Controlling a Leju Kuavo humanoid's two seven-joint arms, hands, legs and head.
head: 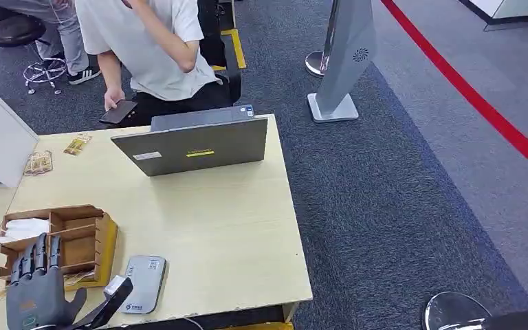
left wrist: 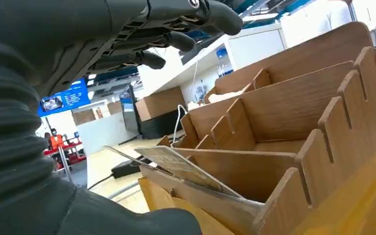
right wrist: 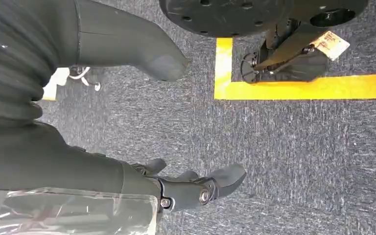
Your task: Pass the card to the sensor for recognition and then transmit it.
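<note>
Nearest thing in the head view is the left robot hand [head: 38, 285], hovering at the near-left corner of the tabletop [head: 213, 227] with its fingers spread and nothing in it. It sits right over the near end of the wooden organizer [head: 58, 240]. The right robot hand [right wrist: 186, 188] hangs down by the carpet [right wrist: 298, 147], fingers loosely apart, also empty.

The card [left wrist: 183, 169] is the thing to get. In the left wrist view it lies tilted in the closest slot of the organizer, one edge poking out over the wooden lip. My guess: it's thin, very light, fairly stiff and a bit slick, so it'll want to slide rather than lift. That overhanging edge looks like the spot to pinch, thumb under and a finger on top. The slot walls leave little room otherwise.

Just beside the organizer lies the grey sensor [head: 141, 282], flat on the tabletop, so it's a short trip.

Hard to tell: the print on the card is unreadable, and I can't say if there's more than one stacked there. Further back is a laptop [head: 192, 144], and a seated person [head: 151, 48] holding a phone [head: 118, 111], cut off at the top.
</note>
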